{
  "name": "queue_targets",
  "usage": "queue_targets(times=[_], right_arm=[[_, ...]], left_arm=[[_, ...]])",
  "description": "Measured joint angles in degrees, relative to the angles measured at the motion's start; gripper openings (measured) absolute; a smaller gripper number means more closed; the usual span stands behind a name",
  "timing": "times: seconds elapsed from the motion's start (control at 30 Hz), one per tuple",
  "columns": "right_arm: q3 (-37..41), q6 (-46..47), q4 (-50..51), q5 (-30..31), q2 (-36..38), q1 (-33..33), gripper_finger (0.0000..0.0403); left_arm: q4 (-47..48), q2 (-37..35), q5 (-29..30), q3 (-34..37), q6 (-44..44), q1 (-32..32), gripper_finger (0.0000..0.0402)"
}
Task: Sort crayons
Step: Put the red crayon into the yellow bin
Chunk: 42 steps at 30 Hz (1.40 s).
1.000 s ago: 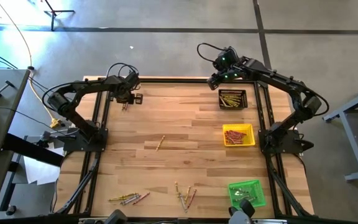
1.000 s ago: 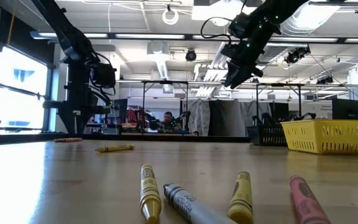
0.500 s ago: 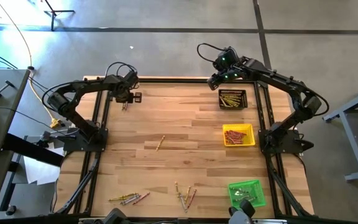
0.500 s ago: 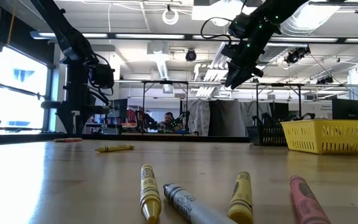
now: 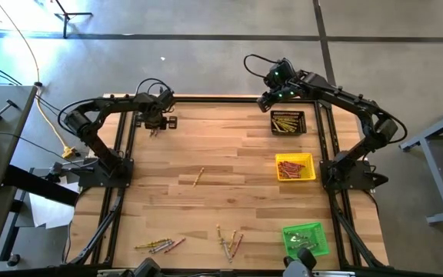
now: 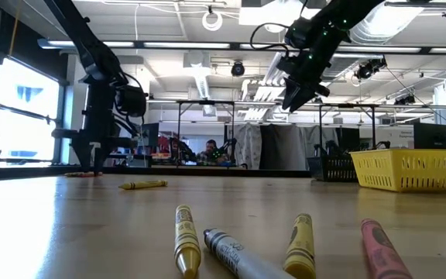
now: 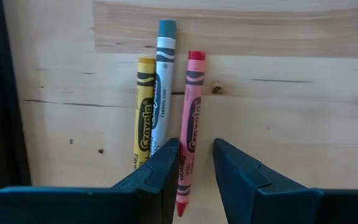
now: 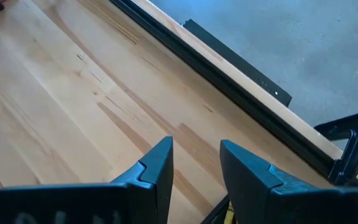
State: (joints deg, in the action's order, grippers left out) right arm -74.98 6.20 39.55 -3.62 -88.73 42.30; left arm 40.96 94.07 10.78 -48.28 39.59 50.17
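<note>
Three crayons lie side by side at the far left corner of the table: a yellow crayon, a blue-tipped grey crayon and a red crayon. In the left wrist view their long axes run nearly parallel and point straight away from the fingers. The red crayon sits apart from the other two by a thin gap, and its near end falls between the two fingertips.

The left gripper hangs directly over this group, fingers parted by a narrow gap and holding nothing. The gap is in line with the red crayon, and the fingers stand on either side of its length, so closing would pinch it across its width. Judgement: the red crayon is the likely next pick. The grey crayon lies just beside the left-hand fingertip and could be nudged on descent.

The right gripper is raised above the far edge of the table near the black tray, fingers slightly parted and empty. It is well apart from this group; the left arm is clearly the nearer.

Other crayons lie loose mid-table and along the near edge. The yellow tray and green tray stand on the right side.
</note>
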Motion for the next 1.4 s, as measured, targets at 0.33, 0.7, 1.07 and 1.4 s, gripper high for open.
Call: queue_targets(times=[0.33,0.7,1.07,1.4], right_arm=[[0.0,0.0,2.1,0.0,0.0,0.0,0.0119],[0.0,0.0,9.2,0.0,0.0,0.0,0.0119],[0.0,4.3,12.7,-0.9,3.3,0.0,0.0119],[0.0,13.4,-6.5,-3.1,3.7,-2.7,0.0119]], left_arm=[[-0.1,0.8,-3.5,-0.5,1.3,-0.3,0.007],[-0.1,0.7,-4.9,-0.6,1.3,-0.2,0.0007],[-1.3,0.8,-7.7,-11.7,-3.0,-2.8,0.0001],[-27.1,0.8,-16.2,-25.6,-7.3,-13.0,0.0001]])
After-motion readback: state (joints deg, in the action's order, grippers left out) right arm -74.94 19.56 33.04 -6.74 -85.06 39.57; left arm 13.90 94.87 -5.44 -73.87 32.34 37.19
